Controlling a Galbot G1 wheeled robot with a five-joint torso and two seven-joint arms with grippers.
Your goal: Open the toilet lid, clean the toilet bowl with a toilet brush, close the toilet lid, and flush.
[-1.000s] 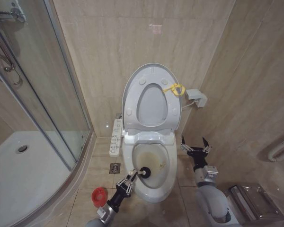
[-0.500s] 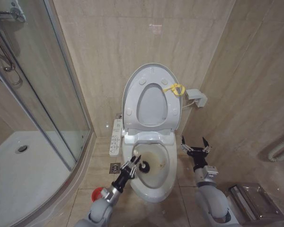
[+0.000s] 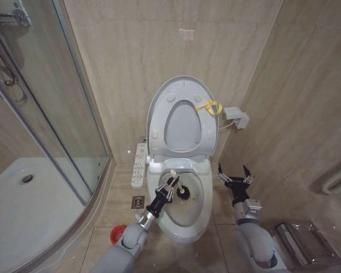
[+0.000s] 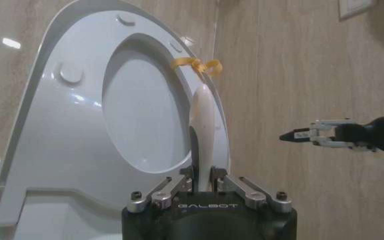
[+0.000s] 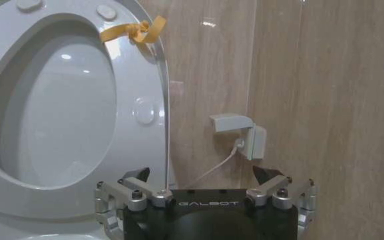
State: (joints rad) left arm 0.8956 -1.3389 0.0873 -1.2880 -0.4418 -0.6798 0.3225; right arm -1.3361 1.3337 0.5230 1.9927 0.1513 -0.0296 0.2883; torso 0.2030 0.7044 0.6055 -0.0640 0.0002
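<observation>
From the head view we count one white electronic toilet, its large glossy white oval toilet lid (image 3: 182,122) raised upright against the beige tiled wall with the white seat ring (image 3: 158,119) lifted against it and one yellow loop (image 3: 209,106) tied at the edge. Our left gripper (image 3: 171,185) is over the stained white ceramic toilet bowl (image 3: 184,227), pinching the thin white-handled toilet brush (image 3: 182,192), whose round black head sits inside the bowl near its middle. Our right gripper (image 3: 235,173) hangs beside the bowl with its two fingers spread. One small round red holder cup (image 3: 118,233) stands on the floor.

In the left wrist view, the left gripper (image 4: 204,181) is pressed onto the brush handle (image 4: 204,120).

In the right wrist view, the right gripper (image 5: 205,176) is spread wide before the lid (image 5: 148,125)
</observation>
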